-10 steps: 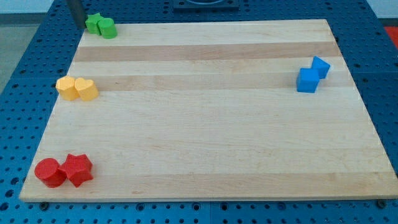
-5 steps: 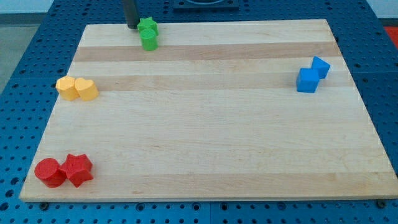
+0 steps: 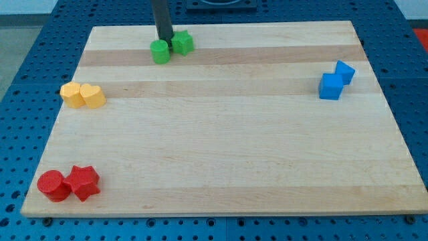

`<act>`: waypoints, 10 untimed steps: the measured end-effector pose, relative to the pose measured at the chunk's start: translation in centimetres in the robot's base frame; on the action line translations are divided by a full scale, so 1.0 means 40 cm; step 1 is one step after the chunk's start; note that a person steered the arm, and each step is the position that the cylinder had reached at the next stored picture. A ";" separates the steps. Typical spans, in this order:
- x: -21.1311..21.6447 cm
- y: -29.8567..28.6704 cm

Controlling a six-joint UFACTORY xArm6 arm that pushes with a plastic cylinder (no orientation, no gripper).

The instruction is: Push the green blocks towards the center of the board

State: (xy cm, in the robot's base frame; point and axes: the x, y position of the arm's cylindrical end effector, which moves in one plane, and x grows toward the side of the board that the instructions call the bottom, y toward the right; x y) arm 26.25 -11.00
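Note:
Two green blocks lie near the view's top, left of centre: a green cylinder and a green star-like block to its right. My tip stands between them, just above the cylinder and touching the left side of the star-like block. The rod rises out of the view's top edge. Both green blocks sit on the wooden board.
Two yellow blocks sit at the view's left edge of the board. A red cylinder and a red star are at the bottom left. A blue cube and a blue triangular block are at the right.
My tip has moved right along the board's top edge, pushing the green blocks from the top left corner towards the right. The star-like block now lies right of the cylinder.

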 end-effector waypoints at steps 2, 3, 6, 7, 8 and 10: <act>-0.154 -0.009; -0.127 0.053; 0.112 0.105; -0.007 0.106; -0.082 -0.046; 0.059 -0.177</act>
State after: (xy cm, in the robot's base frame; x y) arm 28.61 -18.08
